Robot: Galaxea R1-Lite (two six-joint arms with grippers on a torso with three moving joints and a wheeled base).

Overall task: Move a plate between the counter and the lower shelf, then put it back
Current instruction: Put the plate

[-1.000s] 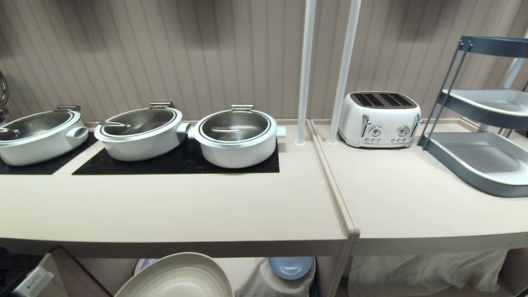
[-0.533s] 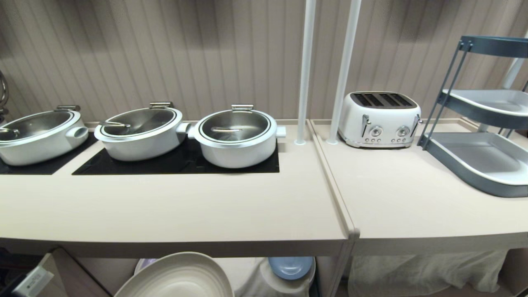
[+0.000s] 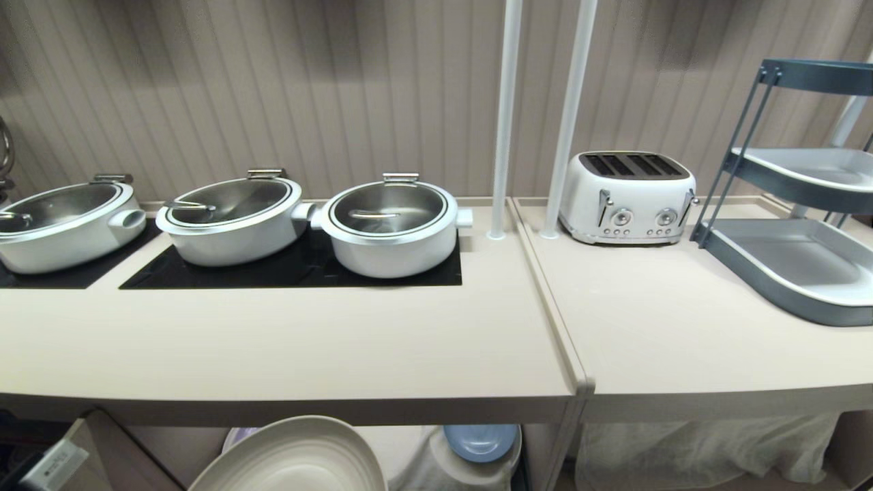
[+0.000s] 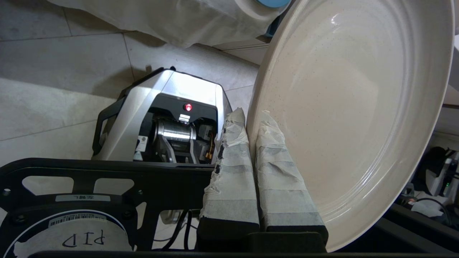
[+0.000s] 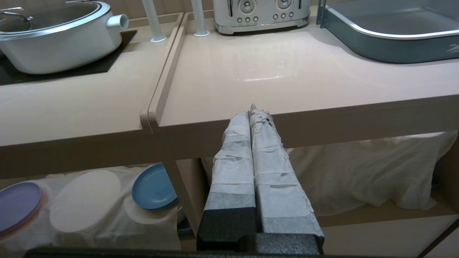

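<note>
The cream plate [image 3: 293, 458] hangs tilted just below and in front of the counter [image 3: 286, 348], at the mouth of the lower shelf [image 5: 84, 200]. In the left wrist view my left gripper [image 4: 251, 116] is shut on the rim of the plate [image 4: 351, 107], one taped finger on each face. The shelf's middle cloth hump is bare. My right gripper [image 5: 252, 111] is shut and empty, held in front of the neighbouring worktop's front edge.
Three white pots [image 3: 392, 228] sit on the black cooktop [image 3: 293, 269]. A lilac plate [image 5: 18, 206] and a blue plate [image 5: 152, 186] lie on the shelf cloth. A toaster [image 3: 626, 196], a grey tiered rack [image 3: 791, 259] and two white poles [image 3: 501, 136] stand to the right. The robot base [image 4: 168, 122] is below the plate.
</note>
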